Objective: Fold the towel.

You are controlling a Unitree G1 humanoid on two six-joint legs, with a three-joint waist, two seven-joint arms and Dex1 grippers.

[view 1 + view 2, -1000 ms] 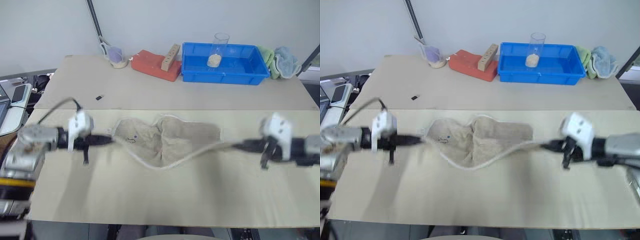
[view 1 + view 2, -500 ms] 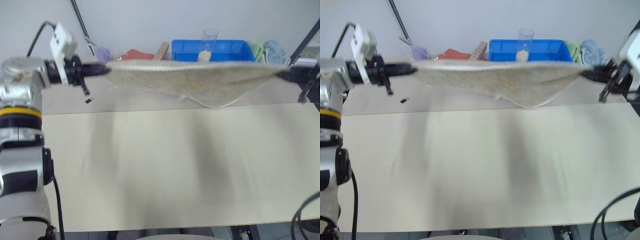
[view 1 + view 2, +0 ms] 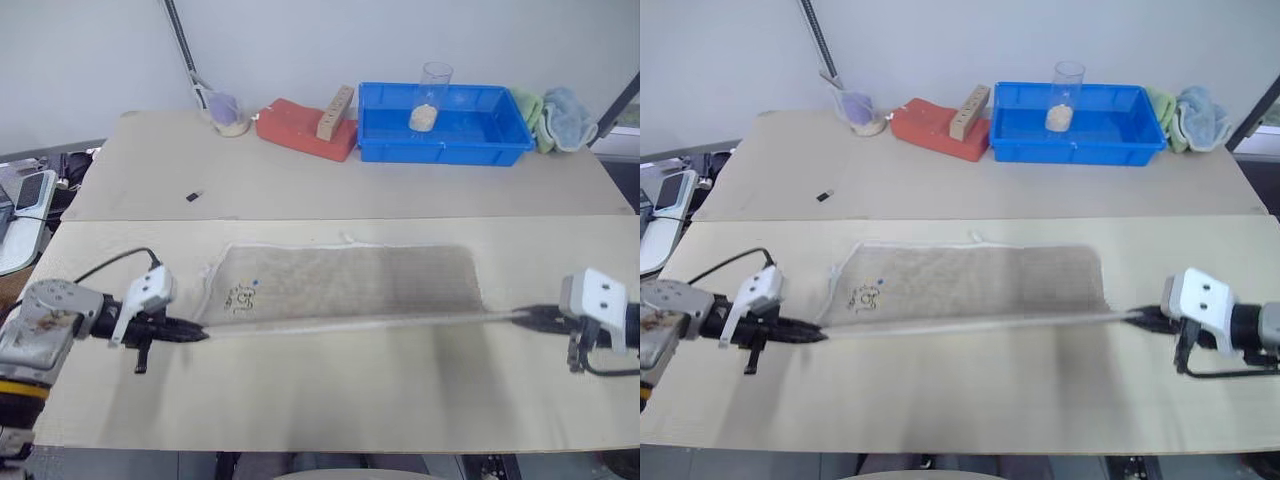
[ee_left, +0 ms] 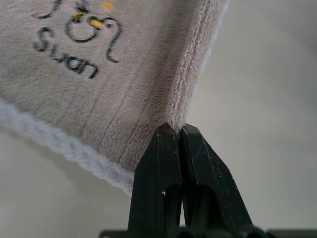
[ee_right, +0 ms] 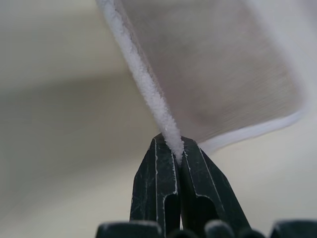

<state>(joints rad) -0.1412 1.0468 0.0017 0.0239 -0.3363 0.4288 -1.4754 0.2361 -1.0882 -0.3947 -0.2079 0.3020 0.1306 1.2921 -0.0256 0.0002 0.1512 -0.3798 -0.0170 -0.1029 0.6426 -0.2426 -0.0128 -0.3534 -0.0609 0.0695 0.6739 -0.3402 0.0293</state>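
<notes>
The towel (image 3: 345, 285) is stretched out flat across the middle of the frame on the near table (image 3: 330, 400), long axis running straight left to right. The end with the dark embroidered mark (image 3: 239, 298) points to the left of the frame, and a little white loop (image 3: 347, 238) pokes out of the far long edge around the middle. The near long edge is pulled into a tight straight line between the two grippers, so it looks taut.

The left gripper (image 3: 200, 335) sits at lower left of the frame, fingers pressed together on the towel's near left corner. In the left wrist view you can see the black fingertips (image 4: 166, 144) pinching a fold of the fuzzy cloth, with the "Swan" lettering (image 4: 64, 57) just past them. The right gripper (image 3: 522, 318) is at lower right, jaws also squeezed together, on the white stitched edging at the near right corner; the right wrist view has that white edge running right into the tips (image 5: 166, 151).

So the towel lies between the two grippers, spanning the gap, with each one clamped on a corner of it.
</notes>
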